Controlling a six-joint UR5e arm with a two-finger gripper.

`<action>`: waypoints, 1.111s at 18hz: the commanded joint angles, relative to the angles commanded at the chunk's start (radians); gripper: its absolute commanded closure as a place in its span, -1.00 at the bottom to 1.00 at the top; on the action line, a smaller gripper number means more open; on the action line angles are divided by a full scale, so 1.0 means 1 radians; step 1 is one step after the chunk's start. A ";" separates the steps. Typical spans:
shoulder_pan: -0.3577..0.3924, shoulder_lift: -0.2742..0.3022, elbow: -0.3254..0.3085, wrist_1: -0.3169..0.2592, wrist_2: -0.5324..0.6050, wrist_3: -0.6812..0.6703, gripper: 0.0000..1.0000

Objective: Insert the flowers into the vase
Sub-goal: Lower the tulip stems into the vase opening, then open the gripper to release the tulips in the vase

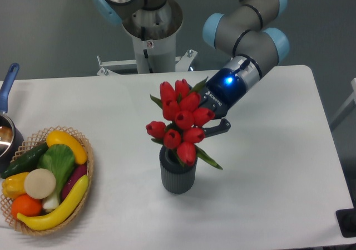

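Observation:
The flowers (181, 116), a bunch of red tulip buds with green leaves, stand tilted slightly right over the vase (178, 176), a dark grey ribbed cylinder at the table's middle. The lowest bud sits at the vase's mouth, and the stems drop into it, hidden behind the buds. My gripper (213, 128) comes in from the upper right, just behind the bunch, shut on the flowers. One dark finger (221, 127) shows to the right of the buds; the other is hidden by them.
A wicker basket (89, 162) of colourful fruit and vegetables sits at the front left. A blue-handled metal pot (8, 88) stands at the left edge. The arm's base (150, 27) rises behind the table's far edge.

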 joint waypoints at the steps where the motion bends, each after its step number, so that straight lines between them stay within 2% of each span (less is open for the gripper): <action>1: 0.000 -0.005 -0.002 0.000 0.005 0.000 0.31; 6: 0.000 -0.018 -0.002 0.000 0.066 -0.006 0.31; 13: -0.011 -0.029 -0.011 0.000 0.069 -0.003 0.31; 16: -0.009 -0.063 -0.011 0.003 0.086 0.011 0.26; 18: -0.006 -0.066 -0.012 0.003 0.088 0.009 0.25; 19: -0.006 -0.064 -0.017 0.003 0.088 0.009 0.22; 20: -0.005 -0.064 -0.017 0.003 0.088 0.011 0.11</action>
